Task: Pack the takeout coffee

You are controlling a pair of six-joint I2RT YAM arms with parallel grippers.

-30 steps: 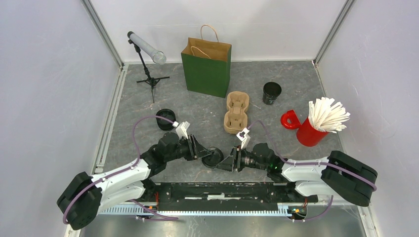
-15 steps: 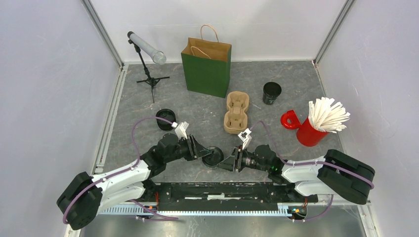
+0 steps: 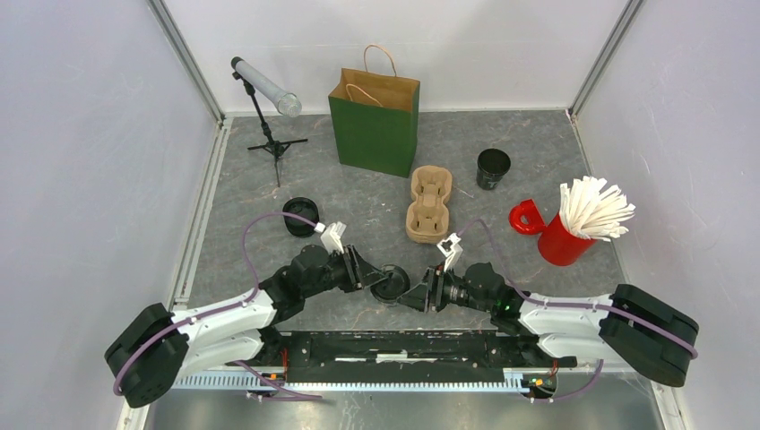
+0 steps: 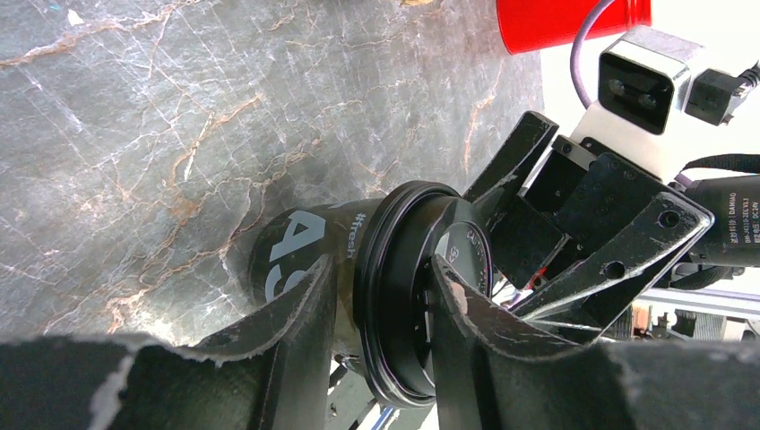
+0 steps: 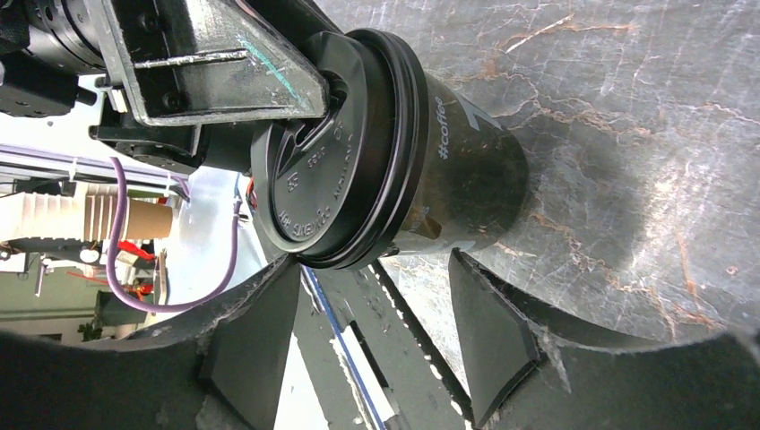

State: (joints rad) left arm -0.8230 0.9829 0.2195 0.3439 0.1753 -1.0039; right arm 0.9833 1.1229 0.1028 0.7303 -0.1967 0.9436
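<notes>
The takeout coffee, a small black cup with a black sip lid, stands upright on the table near the front edge. My left gripper is shut on it. In the left wrist view one finger lies on the cup body and the other finger lies over the lid. My right gripper is open just right of the cup. In the right wrist view its fingers stand wide apart, with the cup just beyond their tips.
A cardboard cup tray lies mid-table in front of a green paper bag. A lidless black cup stands at the back right, beside a red cup of white sticks. A squat black round piece and a small tripod stand on the left.
My right gripper has barely moved, still beside the cup's lid. My left gripper and the cup have shifted slightly right.
</notes>
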